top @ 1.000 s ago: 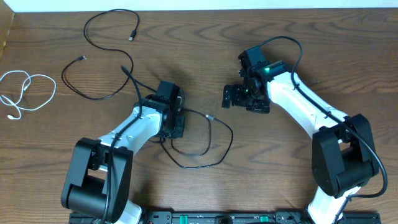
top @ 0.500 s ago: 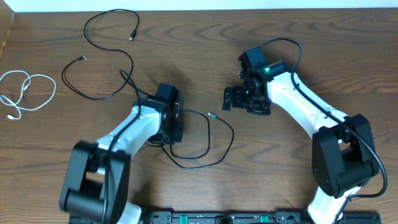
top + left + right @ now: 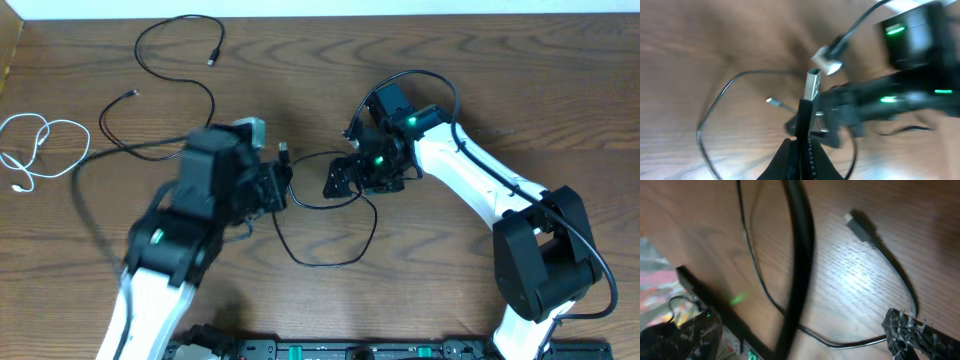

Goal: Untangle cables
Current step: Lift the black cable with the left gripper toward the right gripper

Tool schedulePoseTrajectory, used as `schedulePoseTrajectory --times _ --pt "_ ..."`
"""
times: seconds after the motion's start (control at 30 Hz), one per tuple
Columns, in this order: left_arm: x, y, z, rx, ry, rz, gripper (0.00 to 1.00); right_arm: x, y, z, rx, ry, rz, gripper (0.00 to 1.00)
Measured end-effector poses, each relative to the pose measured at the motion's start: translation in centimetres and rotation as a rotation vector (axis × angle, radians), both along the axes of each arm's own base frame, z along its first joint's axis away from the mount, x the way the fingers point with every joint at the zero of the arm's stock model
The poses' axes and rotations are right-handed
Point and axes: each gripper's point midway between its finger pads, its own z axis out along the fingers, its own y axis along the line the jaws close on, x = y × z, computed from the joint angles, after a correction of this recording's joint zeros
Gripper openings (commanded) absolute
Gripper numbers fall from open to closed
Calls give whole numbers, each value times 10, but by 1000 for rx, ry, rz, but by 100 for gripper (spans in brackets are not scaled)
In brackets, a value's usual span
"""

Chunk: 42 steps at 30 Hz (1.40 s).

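Leftmost, the white cable [image 3: 40, 145] lies at nine o'clock on the table [image 3: 560, 80], one black cable [image 3: 138, 45] at eleven. Centrally, the left gripper [image 3: 280, 180] clamps the plug [image 3: 812, 87] of the other black cable [image 3: 325, 265]; the right gripper [image 3: 340, 178], at its three o'clock, gapes open.

My overhead looks straight down on the whole table [image 3: 560, 80]. Both wrist views hover close, sharing the black cable [image 3: 862, 230].

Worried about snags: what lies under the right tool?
The right wrist view shows a black cable's plug end lying on the table below the right tool. From overhead the tool covers that plug.
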Motion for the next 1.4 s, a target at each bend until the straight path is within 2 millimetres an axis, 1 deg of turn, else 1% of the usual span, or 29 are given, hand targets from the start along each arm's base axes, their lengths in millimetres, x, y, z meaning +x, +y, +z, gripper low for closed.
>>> schedulePoseTrajectory --times 0.17,0.2,0.27,0.37,0.4,0.5,0.6,0.73,0.83,0.93,1.03,1.1,1.17,1.33,1.4 --pt "-16 3 51 -132 -137 49 8 -4 6 5 47 17 15 99" --pt "-18 3 61 -161 -167 55 7 -5 7 7 57 22 18 96" --pt "-23 2 85 -231 -233 56 7 -6 10 9 77 26 28 81" --pt "-30 -1 114 -324 -306 47 7 -8 12 11 94 33 35 61" --pt "-33 -2 121 -353 -320 48 7 -8 12 11 97 37 35 59" --pt "-41 -2 134 -426 -325 53 7 -9 13 12 103 43 34 59" --pt "-44 -6 147 -490 -336 37 7 -9 13 12 105 44 34 59" --pt "-49 -15 175 -596 -382 -23 7 -10 14 13 111 46 36 58" --pt "-58 -21 201 -683 -430 -85 7 -10 14 13 112 44 38 51" --pt "-67 -25 220 -759 -448 -134 8 -10 14 13 113 43 40 41" --pt "-73 -28 230 -804 -449 -166 7 -10 14 13 113 44 39 29" --pt "-75 -29 231 -816 -443 -174 7 -10 14 13 113 43 40 19" --pt "-76 -30 231 -825 -426 -178 7 -10 14 13 114 42 42 2" --pt "-75 -31 221 -818 -375 -172 8 -10 14 14 118 48 39 1" --pt "-74 -32 212 -802 -338 -158 7 -11 15 15 123 54 37 1"
